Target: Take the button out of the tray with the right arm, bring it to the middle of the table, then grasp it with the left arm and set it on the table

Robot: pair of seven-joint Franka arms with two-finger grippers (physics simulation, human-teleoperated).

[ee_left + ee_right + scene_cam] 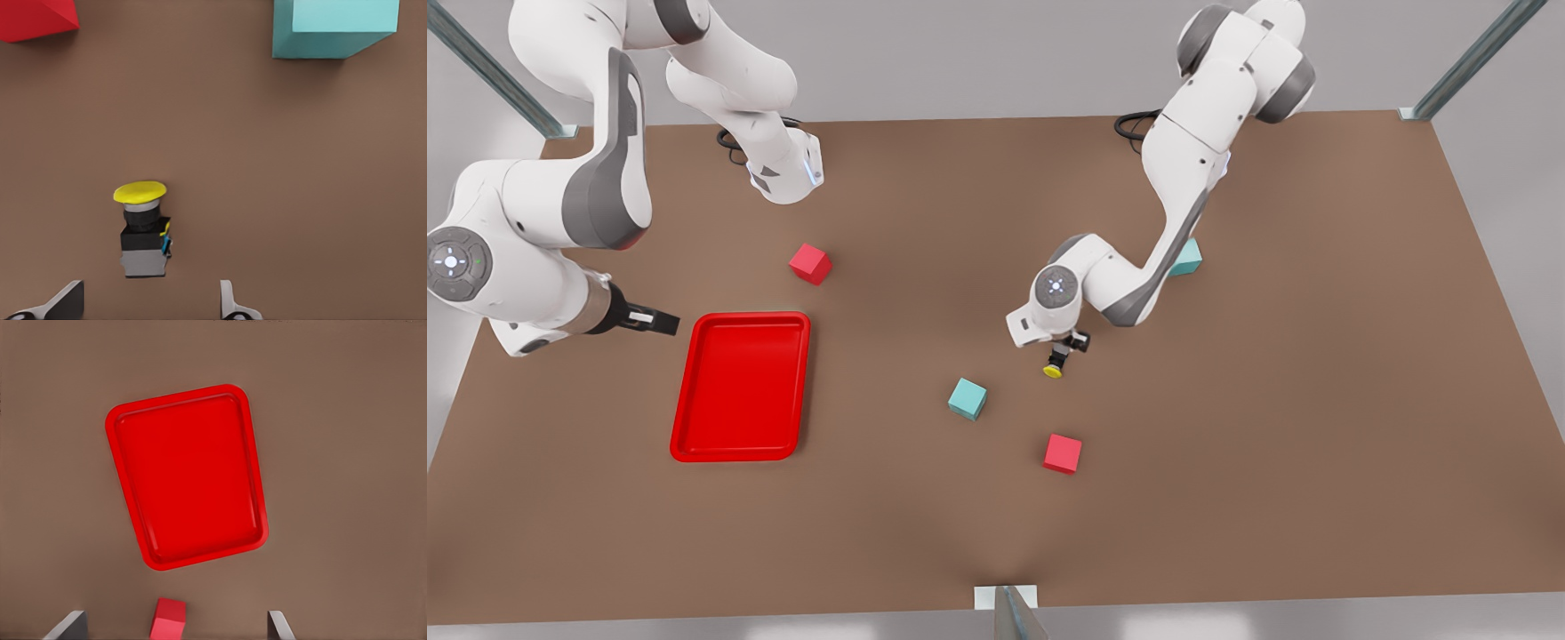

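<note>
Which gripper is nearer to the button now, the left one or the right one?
The left. The left gripper is directly over the button lying on the table, fingers open on either side. The right gripper waits open, far off beside the tray.

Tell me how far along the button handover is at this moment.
Done: nothing yet; the tray is empty, and the button is out at mid-table. Now: the left gripper is over the button with its fingers spread apart, not clamping it; the button appears to lie on the table. The right gripper waits open beside the tray. Left: the grasp and the handover itself, it seems.
</note>
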